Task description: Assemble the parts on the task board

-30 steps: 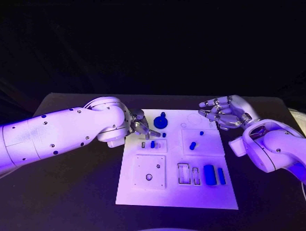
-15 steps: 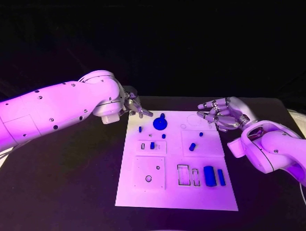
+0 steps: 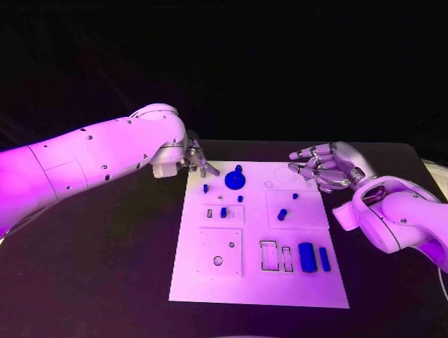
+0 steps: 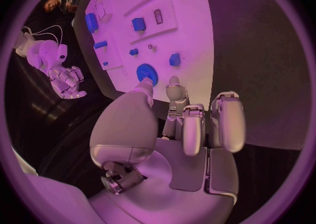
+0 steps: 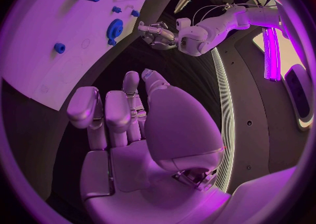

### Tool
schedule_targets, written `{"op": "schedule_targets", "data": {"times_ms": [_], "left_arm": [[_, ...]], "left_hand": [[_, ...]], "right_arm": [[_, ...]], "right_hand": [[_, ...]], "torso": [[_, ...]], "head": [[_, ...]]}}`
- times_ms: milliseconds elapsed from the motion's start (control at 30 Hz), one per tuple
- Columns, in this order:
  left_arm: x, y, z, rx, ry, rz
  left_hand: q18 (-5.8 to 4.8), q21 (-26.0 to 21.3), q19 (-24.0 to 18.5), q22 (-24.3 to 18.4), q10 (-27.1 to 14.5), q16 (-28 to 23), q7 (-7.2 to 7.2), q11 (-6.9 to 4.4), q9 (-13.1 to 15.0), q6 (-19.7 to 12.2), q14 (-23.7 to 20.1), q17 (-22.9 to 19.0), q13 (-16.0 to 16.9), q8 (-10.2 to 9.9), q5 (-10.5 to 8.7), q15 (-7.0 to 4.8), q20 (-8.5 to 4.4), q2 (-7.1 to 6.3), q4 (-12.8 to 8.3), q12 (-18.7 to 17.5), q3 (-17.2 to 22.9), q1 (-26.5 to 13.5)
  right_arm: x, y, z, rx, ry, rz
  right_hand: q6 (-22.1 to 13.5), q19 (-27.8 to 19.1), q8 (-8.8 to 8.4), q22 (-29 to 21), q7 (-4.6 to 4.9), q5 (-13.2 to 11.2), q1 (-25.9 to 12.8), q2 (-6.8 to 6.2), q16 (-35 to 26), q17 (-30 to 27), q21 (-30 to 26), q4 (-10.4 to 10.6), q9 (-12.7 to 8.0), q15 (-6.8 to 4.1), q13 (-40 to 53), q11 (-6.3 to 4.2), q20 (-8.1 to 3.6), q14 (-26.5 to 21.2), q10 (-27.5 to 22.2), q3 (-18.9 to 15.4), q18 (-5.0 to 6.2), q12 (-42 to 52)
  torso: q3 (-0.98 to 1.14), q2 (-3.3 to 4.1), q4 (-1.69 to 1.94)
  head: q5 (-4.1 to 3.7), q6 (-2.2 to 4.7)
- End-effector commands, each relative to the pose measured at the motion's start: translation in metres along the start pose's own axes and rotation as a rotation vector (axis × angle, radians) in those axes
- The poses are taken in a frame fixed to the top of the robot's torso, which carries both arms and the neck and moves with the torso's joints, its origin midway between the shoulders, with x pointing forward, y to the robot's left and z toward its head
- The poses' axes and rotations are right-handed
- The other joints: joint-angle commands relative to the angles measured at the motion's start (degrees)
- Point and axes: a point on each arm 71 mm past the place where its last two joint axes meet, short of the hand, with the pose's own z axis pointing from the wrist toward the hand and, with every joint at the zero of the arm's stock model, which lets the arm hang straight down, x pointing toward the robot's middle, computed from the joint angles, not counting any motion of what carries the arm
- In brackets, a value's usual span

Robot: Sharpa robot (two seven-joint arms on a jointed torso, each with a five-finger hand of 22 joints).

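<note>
The white task board (image 3: 246,282) lies in the middle of the table. A blue gear (image 3: 234,179) sits near its far edge, with small blue parts (image 3: 240,198) below it and two long blue blocks (image 3: 306,255) at the near right. My left hand (image 3: 196,160) hovers just off the board's far left corner, fingers apart and holding nothing. In the left wrist view the left hand (image 4: 187,124) is above and short of the gear (image 4: 147,73). My right hand (image 3: 325,166) hangs beside the far right corner, empty; in the right wrist view the right hand (image 5: 128,124) also holds nothing.
The board has several empty recesses (image 3: 269,254) and a square plate (image 3: 220,251) at the near left. Black table (image 3: 113,267) surrounds the board on both sides. My left forearm (image 3: 72,169) reaches in over the table's left part.
My left hand has come down a little and shifted sideways by the far left corner. The right hand has barely moved.
</note>
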Motion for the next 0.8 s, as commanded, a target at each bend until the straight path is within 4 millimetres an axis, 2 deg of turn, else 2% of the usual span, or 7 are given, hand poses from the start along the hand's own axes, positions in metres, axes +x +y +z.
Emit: {"op": "schedule_targets", "data": {"times_ms": [33,100,333,500,800], "left_arm": [[0.003,0.002,0.004,-0.045,0.035,0.046],[0.003,0.002,0.005,-0.047,0.040,0.049],[0.006,0.002,0.010,-0.055,0.057,0.058],[0.010,0.003,0.013,-0.065,0.074,0.065],[0.015,0.004,0.017,-0.076,0.093,0.074]], "left_hand": [[0.48,0.3,0.3,4.9,0.1,0.2,0.05,-0.23,-0.1,0.4,6.0,15.1,0.1,0.2,0.24,0.23,0.29,0.26,0.0,0.3,-0.3,0.4],[0.44,0.4,0.4,5.0,0.2,0.2,-0.04,-0.31,-0.1,0.7,6.0,15.1,0.3,0.4,0.24,0.17,0.26,0.40,0.0,0.5,-0.5,0.6],[0.16,1.3,1.1,6.1,1.4,0.2,-0.50,-0.72,-0.2,1.8,6.0,15.1,1.7,1.0,0.17,-0.15,0.00,0.75,-0.2,2.1,-1.4,1.9],[0.07,1.6,1.3,6.4,1.7,0.2,-0.61,-0.82,-0.2,2.0,6.0,15.1,2.1,1.1,0.16,-0.23,-0.07,0.93,-0.1,2.5,-1.6,2.2],[0.01,1.8,1.4,6.7,1.9,0.2,-0.67,-0.89,-0.3,2.2,6.0,15.1,2.3,1.1,0.18,-0.30,-0.14,1.26,-0.1,2.8,-1.7,2.3]], "right_arm": [[0.002,0.001,0.000,-0.004,0.016,-0.002],[0.002,0.001,0.000,-0.005,0.016,-0.002],[0.003,0.001,0.000,-0.006,0.018,-0.002],[0.003,0.001,0.000,-0.007,0.018,-0.002],[0.003,0.001,0.000,-0.009,0.019,-0.004]], "right_hand": [[-0.3,-0.3,0.33,0.0,0.14,0.3,-0.2,0.13,-0.4,0.0,-0.2,0.3,0.1,-0.41,-0.1,-0.05,0.06,0.0,-0.5,0.0,0.41,-0.4],[-0.3,-0.3,0.33,0.0,0.14,0.3,-0.2,0.13,-0.4,0.0,-0.2,0.3,0.1,-0.41,-0.1,-0.05,0.06,0.0,-0.5,0.0,0.41,-0.4],[-0.3,-0.3,0.34,-0.1,0.14,0.4,-0.1,0.16,-0.4,0.0,-0.3,0.2,0.1,-0.42,-0.1,-0.06,0.05,0.0,-0.5,0.0,0.42,-0.3],[-0.3,-0.3,0.34,-0.1,0.14,0.4,-0.1,0.16,-0.4,0.0,-0.3,0.2,0.1,-0.42,-0.1,-0.06,0.05,0.0,-0.5,0.0,0.42,-0.3],[-0.3,-0.3,0.34,-0.1,0.13,0.4,0.1,0.15,-0.4,0.0,-0.3,0.2,0.1,-0.43,-0.2,-0.07,0.04,0.0,-0.5,0.0,0.42,-0.4]], "torso": [[0.03,-0.01,0.07],[0.10,-0.08,0.07],[0.12,-0.10,0.00],[0.05,-0.09,0.04],[0.06,-0.13,0.03]], "head": [[0.26,-0.12],[0.32,-0.17],[0.50,-0.22],[0.50,-0.28],[0.63,-0.35]]}}
